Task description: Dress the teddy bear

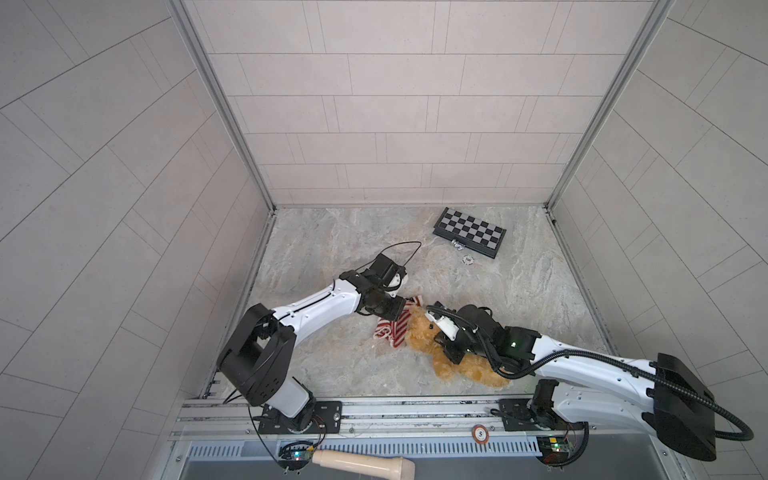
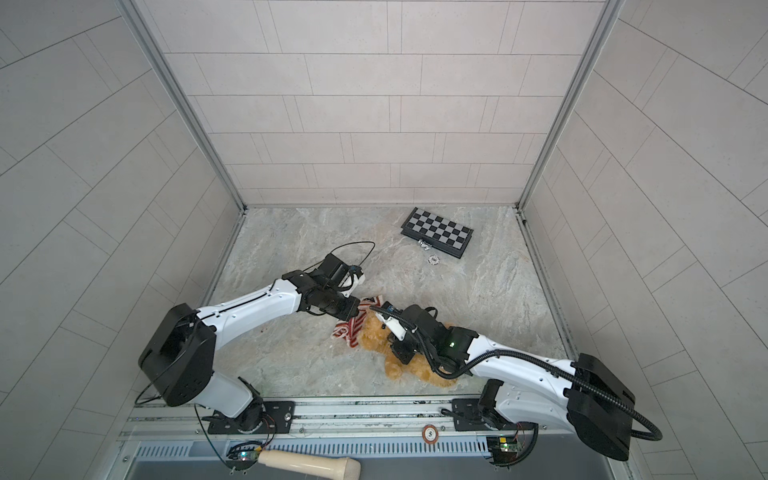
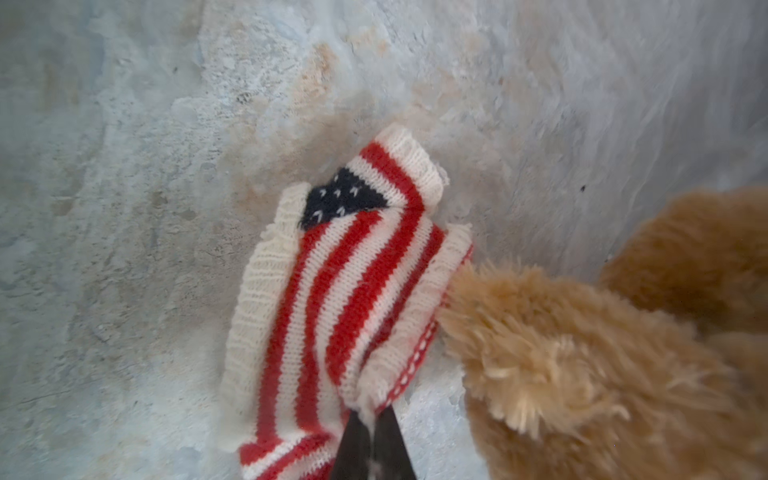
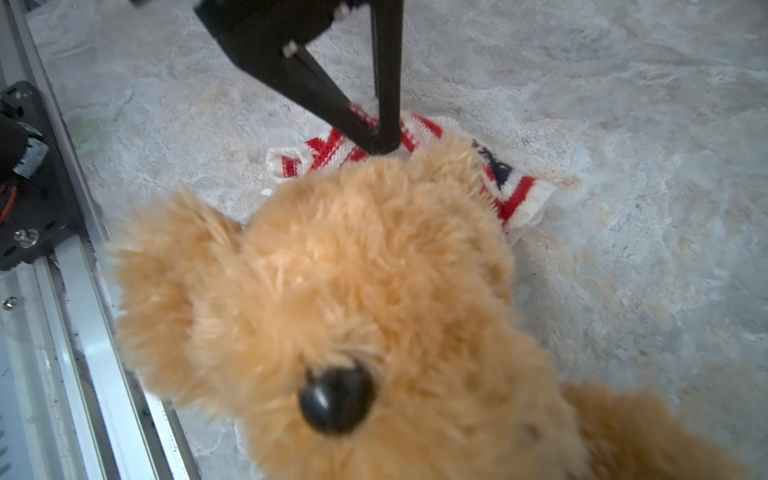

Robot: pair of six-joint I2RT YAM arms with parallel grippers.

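Teddy bear (image 1: 420, 334) lies against the striped sweater (image 3: 332, 291). The left gripper (image 3: 372, 415) pinches the sweater's edge tightly. Whether the right gripper (image 1: 452, 354) is closed, I cannot tell. A token (image 1: 481, 434) reads "5".

Soft even light, blurry wrist views

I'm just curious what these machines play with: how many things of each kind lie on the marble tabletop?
Plush toys: 1, teddy bear
Knitwear: 1, striped sweater
Game boards: 1, folded chessboard
Chips: 1, poker chip
Unidentifiable small pieces: 1, silvery bit beside the chessboard
Total: 5
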